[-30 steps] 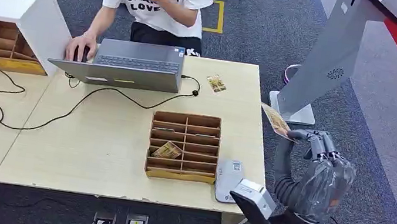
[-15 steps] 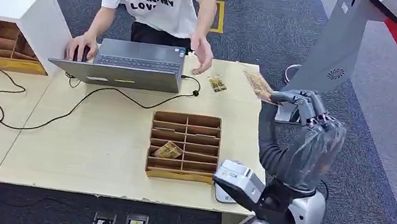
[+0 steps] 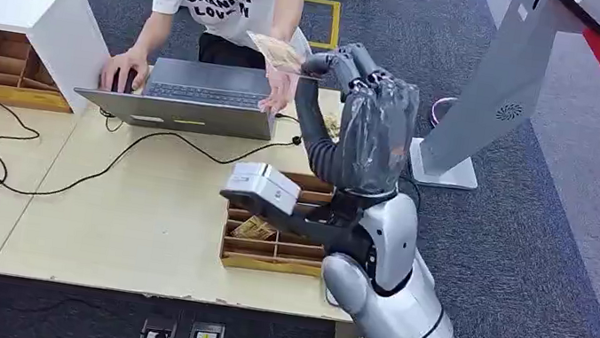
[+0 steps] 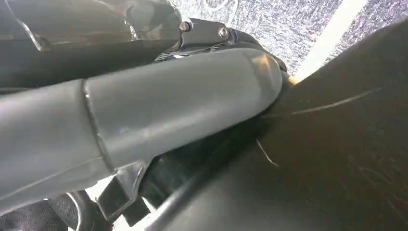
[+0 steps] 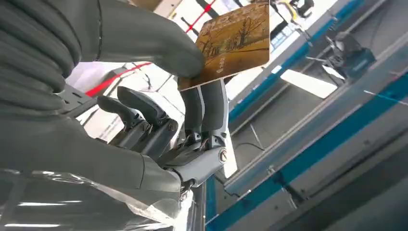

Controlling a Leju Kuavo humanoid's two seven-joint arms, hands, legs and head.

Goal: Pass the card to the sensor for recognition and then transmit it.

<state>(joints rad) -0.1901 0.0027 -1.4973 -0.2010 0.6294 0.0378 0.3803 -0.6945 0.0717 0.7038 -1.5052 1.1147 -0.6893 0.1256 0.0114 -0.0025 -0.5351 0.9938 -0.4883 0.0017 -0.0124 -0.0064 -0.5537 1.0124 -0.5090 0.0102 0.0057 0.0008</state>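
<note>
Near the upper centre of the head view, the right hand pinched the card between thumb and fingers. A person's hand was just beneath the card. Whether the left hand was open or closed could not be told.

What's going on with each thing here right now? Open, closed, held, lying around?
Card: pinched in the right hand, raised over the laptop.
Person's hand: reaching up under the card.
Laptop: open.
Wooden organizer: on the table, one card in a slot.
Left hand: state unclear.
</note>
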